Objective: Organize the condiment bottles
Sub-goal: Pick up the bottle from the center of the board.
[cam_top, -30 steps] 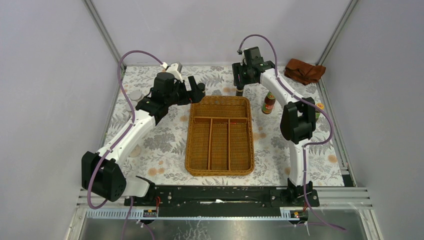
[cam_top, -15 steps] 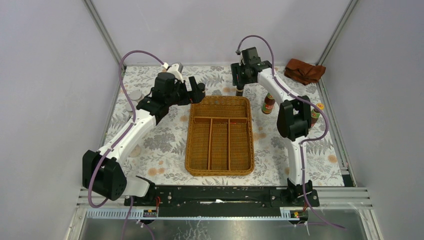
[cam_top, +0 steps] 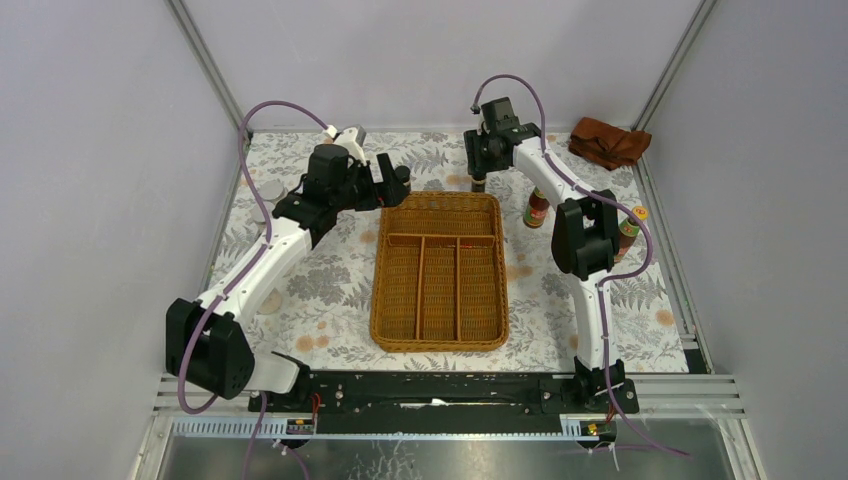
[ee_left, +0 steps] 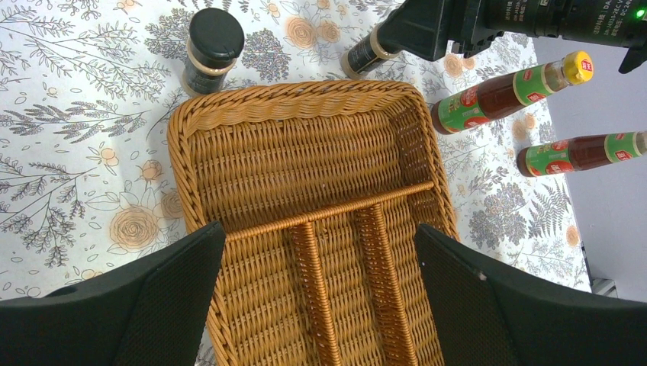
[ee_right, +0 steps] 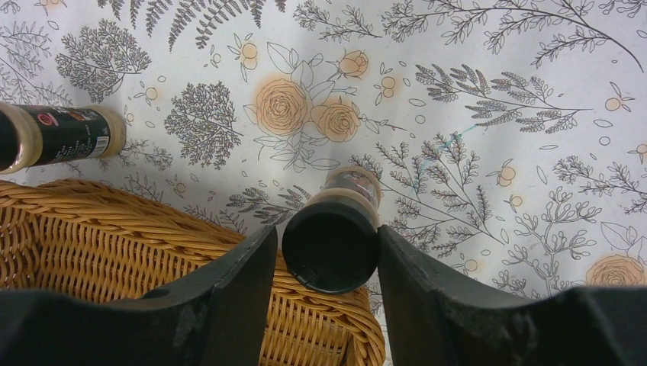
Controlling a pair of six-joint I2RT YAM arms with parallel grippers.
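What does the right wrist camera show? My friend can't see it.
A black-lidded jar stands between the right end effector's two dark fingers, just outside the corner of a wicker tray. A second jar shows at the left edge, on the flowery table.

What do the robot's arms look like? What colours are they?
The left arm and right arm match: white tube-shaped links, chunky black joints and black bases. A purple cable loops along each one. The fingers are wide, black and rough-textured. The right arm's wrist housing has small white lettering and a green light.
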